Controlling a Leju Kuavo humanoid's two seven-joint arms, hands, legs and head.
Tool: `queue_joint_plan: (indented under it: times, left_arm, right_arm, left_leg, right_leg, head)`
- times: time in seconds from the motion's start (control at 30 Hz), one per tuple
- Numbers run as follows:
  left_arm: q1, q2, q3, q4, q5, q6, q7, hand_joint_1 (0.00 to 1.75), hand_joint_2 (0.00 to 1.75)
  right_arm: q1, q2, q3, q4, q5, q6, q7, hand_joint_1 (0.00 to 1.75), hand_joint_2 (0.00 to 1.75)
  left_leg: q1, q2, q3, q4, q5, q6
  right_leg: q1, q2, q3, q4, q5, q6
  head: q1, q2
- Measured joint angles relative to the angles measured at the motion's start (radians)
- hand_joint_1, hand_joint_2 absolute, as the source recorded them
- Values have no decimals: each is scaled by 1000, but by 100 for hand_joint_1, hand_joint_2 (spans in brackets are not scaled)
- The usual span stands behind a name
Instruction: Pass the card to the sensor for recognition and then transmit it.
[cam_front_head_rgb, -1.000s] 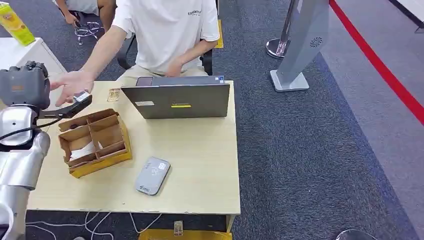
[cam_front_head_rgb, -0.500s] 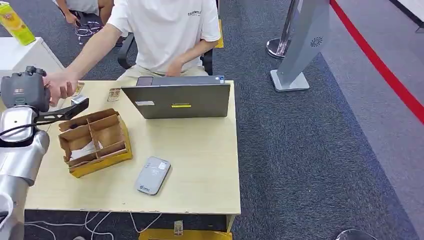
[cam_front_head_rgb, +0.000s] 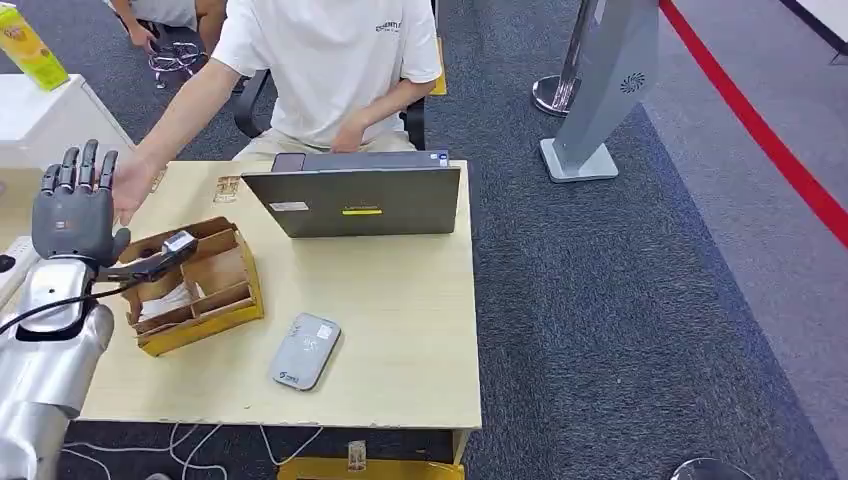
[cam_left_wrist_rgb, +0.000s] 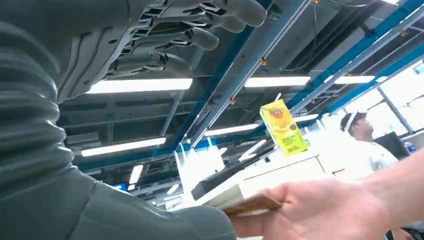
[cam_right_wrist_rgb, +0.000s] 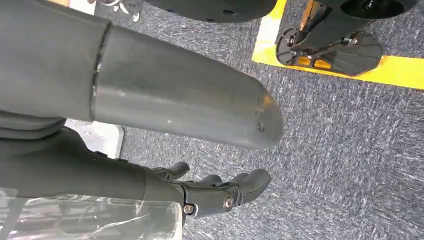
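Observation:
My left hand (cam_front_head_rgb: 75, 205) is raised at the table's left edge, its fingers (cam_left_wrist_rgb: 200, 37) straight and spread, holding nothing. Just behind it a person's hand (cam_front_head_rgb: 133, 185) reaches across the table corner. In the left wrist view that person's hand (cam_left_wrist_rgb: 320, 210) pinches a thin tan card (cam_left_wrist_rgb: 247, 203) right beside my thumb (cam_left_wrist_rgb: 150, 225). The grey sensor (cam_front_head_rgb: 305, 350) lies flat near the table's front edge, well away from both hands. My right hand (cam_right_wrist_rgb: 220, 192) hangs over the carpet, fingers loosely bent and holding nothing.
A partitioned cardboard box (cam_front_head_rgb: 190, 285) sits to the right of my left hand. An open grey laptop (cam_front_head_rgb: 355, 200) stands at the table's back, the seated person behind it. A small card (cam_front_head_rgb: 228, 188) lies near the laptop. A yellow carton (cam_front_head_rgb: 30, 45) stands on a white side table.
My left hand has turned fingers-up, spread out and come down lower. The person's hand, which closed around my hand's front, now holds the card.

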Motion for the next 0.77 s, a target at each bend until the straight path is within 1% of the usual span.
queue_joint_plan:
  times: [0.07, 0.13, 0.17, 0.2, 0.23, 0.27, 0.3, 0.33, 0.37, 0.4, 0.43, 0.47, 0.5, 0.53, 0.57, 0.6, 0.63, 0.67, 0.7, 0.73, 0.77]
  left_arm:
    - [15, 0, 7, -29, 0, -1, 0, 0, 175]
    - [31, 0, 15, -50, 11, 3, -16, 0, 175]
    - [54, 1, 19, -74, 29, 10, -32, 0, 175]
    - [98, 1, 27, -126, 56, 22, -50, 0, 175]
    - [177, 3, 40, -196, 92, 38, -68, 0, 175]
    - [280, 2, 61, -290, 143, 59, -94, 0, 175]
    - [408, -1, 104, -420, 216, 88, -137, 0, 175]
    - [515, -12, 140, -505, 275, 103, -181, 0, 175]
    - [612, -35, 198, -599, 366, 103, -252, 0, 175]
    - [701, -76, 270, -681, 474, 73, -348, 0, 175]
    - [750, -122, 378, -762, 608, -1, -500, 0, 175]
    - [758, -167, 485, -807, 696, -101, -619, 0, 175]
    - [746, -196, 640, -843, 779, -269, -718, 0, 175]
    - [735, -213, 813, -859, 834, -428, -757, 0, 175]
    - [728, -219, 967, -857, 892, -534, -731, 0, 175]
    - [725, -222, 1119, -840, 996, -606, -660, 0, 175]
    - [716, -222, 1252, -801, 1102, -610, -580, 0, 175]
    - [707, -220, 1339, -765, 1159, -589, -556, 0, 175]
    - [701, -217, 1412, -732, 1179, -574, -557, 0, 175]
    - [699, -214, 1451, -715, 1183, -568, -561, 0, 175]
    - [696, -209, 1487, -692, 1183, -563, -565, 0, 175]
  right_arm:
    - [0, 0, 0, 0, -1, 0, 0, 0, 0]
    - [0, 0, 0, 0, -5, 0, 0, 0, 0]
    - [0, 0, 0, 0, -14, -2, 0, 0, 0]
    - [0, 0, -3, 0, -21, -3, 0, 0, 0]
    - [0, 1, -7, 0, -31, -6, 0, 0, 0]
    - [1, 2, -15, 0, -42, -11, 0, 0, 0]
    - [3, 5, -24, 0, -57, -16, 0, 0, 0]
    - [8, 5, -31, 0, -67, -20, 0, 0, 0]
    - [13, 5, -41, 0, -75, -23, 0, 0, 0]
    - [19, 5, -49, 1, -82, -28, 0, 0, 0]
    - [24, 5, -57, 1, -85, -34, 3, 0, 0]
    - [29, 5, -64, 0, -85, -36, 7, 0, 0]
    - [29, 5, -71, 0, -85, -37, 9, 0, 0]
    - [27, 5, -75, 0, -84, -38, 9, 0, 0]
    - [25, 5, -77, 0, -83, -39, 10, 0, 0]
    - [25, 5, -80, 0, -83, -39, 13, 0, 0]
    - [26, 5, -85, 0, -84, -40, 16, 0, 0]
    - [28, 5, -90, 1, -84, -40, 18, 0, 0]
    - [29, 5, -92, 0, -84, -40, 19, 0, 0]
    - [29, 5, -92, 0, -84, -41, 19, 0, 0]
    - [26, 5, -92, 0, -84, -41, 20, 0, 0]
  left_leg:
    - [0, 0, 0, 0, 0, 0]
    - [0, 0, 0, 0, 0, 0]
    - [0, 0, 0, -1, 0, 0]
    - [-1, 2, 1, -1, 0, 0]
    - [-2, 4, 3, -3, -2, 0]
    - [-3, 12, 6, -4, -5, -2]
    - [-4, 21, 11, -5, -9, -2]
    - [-4, 26, 11, -5, -11, 0]
    - [-4, 26, 11, -4, -12, -1]
    - [-4, 26, 10, -4, -14, 0]
    - [-3, 24, 9, -4, -14, 1]
    - [-2, 18, 7, -3, -14, 1]
    - [0, 12, 5, -3, -14, 1]
    - [0, 11, 6, -3, -14, 1]
    - [0, 14, 7, -4, -17, -2]
    - [0, 19, 11, -4, -17, -3]
    - [0, 21, 13, -4, -17, -3]
    - [1, 22, 14, -4, -17, -3]
    - [2, 20, 14, -4, -17, -3]
    - [2, 18, 14, -4, -17, -3]
    - [2, 11, 13, -4, -17, -3]
  right_leg:
    - [0, 0, 0, 0, 0, 0]
    - [0, 0, 1, 0, 0, 0]
    - [0, 0, 1, 0, 0, 0]
    - [0, 2, 2, 0, 0, 0]
    - [-1, 5, 4, 0, 0, 0]
    - [-3, 13, 4, 0, 0, 0]
    - [-4, 22, 4, 0, -2, 2]
    - [-4, 26, 4, 0, -3, 2]
    - [-4, 27, 4, -1, -4, 2]
    - [-4, 27, 3, -2, -5, 1]
    - [-3, 25, 3, -2, -8, 4]
    - [-3, 19, 3, -3, -10, 5]
    - [-1, 13, 4, -2, -10, 6]
    - [0, 13, 5, -3, -11, 4]
    - [0, 15, 5, -2, -11, 2]
    - [0, 20, 5, -3, -11, 2]
    - [0, 23, 5, -3, -11, 2]
    - [0, 23, 3, -3, -11, 1]
    - [1, 21, 4, -3, -12, 1]
    - [2, 19, 5, -3, -13, 0]
    - [2, 13, 6, -3, -15, 0]
  head:
    - [0, 0]
    - [0, 0]
    - [0, 0]
    - [0, 0]
    - [0, 0]
    - [0, 0]
    - [-2, 0]
    - [-5, 0]
    - [-3, 0]
    - [-4, 0]
    - [-5, 0]
    - [-4, 0]
    - [1, 0]
    - [6, 0]
    - [7, 0]
    - [2, 0]
    - [-1, 0]
    - [-2, 0]
    - [-3, 0]
    - [-2, 0]
    - [-2, 0]
